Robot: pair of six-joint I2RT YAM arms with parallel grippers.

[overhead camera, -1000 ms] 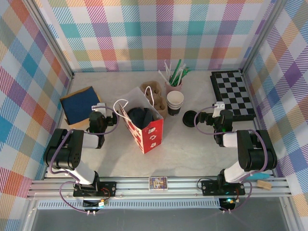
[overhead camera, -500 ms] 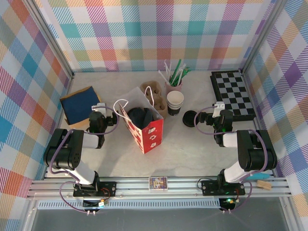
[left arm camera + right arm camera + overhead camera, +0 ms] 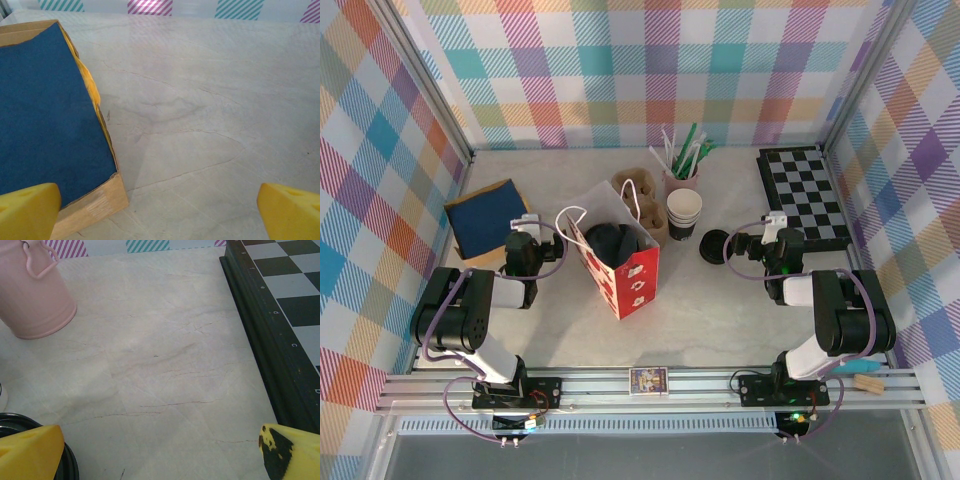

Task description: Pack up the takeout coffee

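A black cloth-like item shows inside the open red paper bag (image 3: 630, 280) at the table's middle. Left of the bag, my left gripper (image 3: 528, 240) rests low, pointing to the back. In its wrist view the left gripper (image 3: 160, 215) stands open over bare table and the edge of a blue-topped box, with yellow fingertips (image 3: 27, 207) at the frame's corners. Right of the bag, my right gripper (image 3: 775, 238) also stands open. The right gripper (image 3: 160, 455) holds nothing, its left fingertip (image 3: 30, 450) beside a loose black lid (image 3: 15, 421).
A stack of lidless white cups (image 3: 683, 212) and a loose black lid (image 3: 713, 246) sit right of the bag. Behind are a pink can (image 3: 682, 175) of straws and a cardboard carrier (image 3: 638, 192). A chessboard (image 3: 802, 195) lies at right, a blue-topped box (image 3: 485, 218) at left.
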